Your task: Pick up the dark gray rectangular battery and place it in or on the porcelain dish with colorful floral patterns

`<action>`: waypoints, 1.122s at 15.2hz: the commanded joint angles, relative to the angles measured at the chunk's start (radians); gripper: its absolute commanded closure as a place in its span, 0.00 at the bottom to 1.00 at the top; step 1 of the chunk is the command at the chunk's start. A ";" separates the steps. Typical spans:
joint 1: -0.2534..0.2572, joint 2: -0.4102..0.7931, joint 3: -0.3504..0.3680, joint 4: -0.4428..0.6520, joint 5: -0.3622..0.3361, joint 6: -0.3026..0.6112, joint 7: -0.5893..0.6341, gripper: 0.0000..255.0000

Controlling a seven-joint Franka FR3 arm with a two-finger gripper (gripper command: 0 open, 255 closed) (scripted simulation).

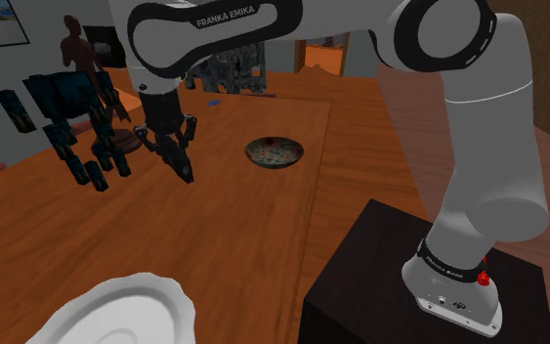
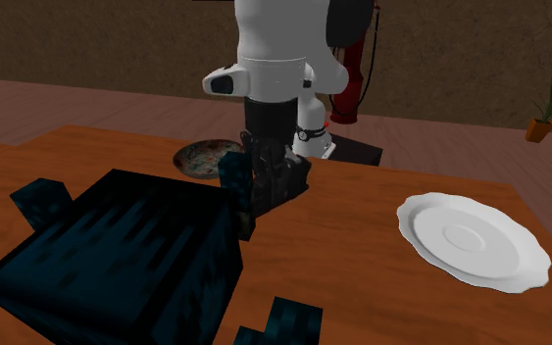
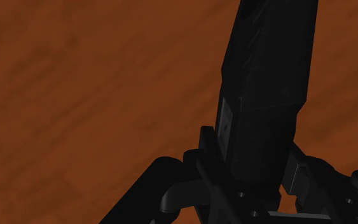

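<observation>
Gripper [image 1: 173, 147]: jaws closed on a dark rectangular battery [image 3: 266, 89]. In the wrist view the battery stands out lengthwise from between the fingers, over bare wooden table [image 1: 214, 244]. The shoulder view shows gripper and load hanging above the table surface, apparently clear of it, so the pick-up is judged complete.

Porcelain dish [image 1: 275, 153]: a small bowl with a mottled, many-coloured inside, sitting on the table to the shoulder view's right of the gripper, near but apart from it. Its rim just enters the wrist view off to one side of the battery. Nothing can be seen lying in it, so placement is not yet done.

Outstanding, by judgement: carry the battery sideways until it is over the dish, lower it, release it.

Other items: a white scalloped plate [image 1: 116, 313] at the near end of the table in the shoulder view, well apart from the dish. A dark blue blocky object [image 1: 63, 112] stands on the far side of the gripper, close enough that the carry should lead away from it
</observation>
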 commanded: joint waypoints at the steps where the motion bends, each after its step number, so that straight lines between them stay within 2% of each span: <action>1: 0.001 -0.005 0.001 0.020 0.002 -0.025 -0.002 1.00; 6: 0.007 -0.003 0.002 0.080 0.003 -0.082 -0.005 1.00; 11: -0.095 -0.177 -0.009 -0.163 0.061 -0.002 -0.099 1.00; 17: -0.190 -0.344 -0.048 -0.374 0.122 0.053 -0.234 1.00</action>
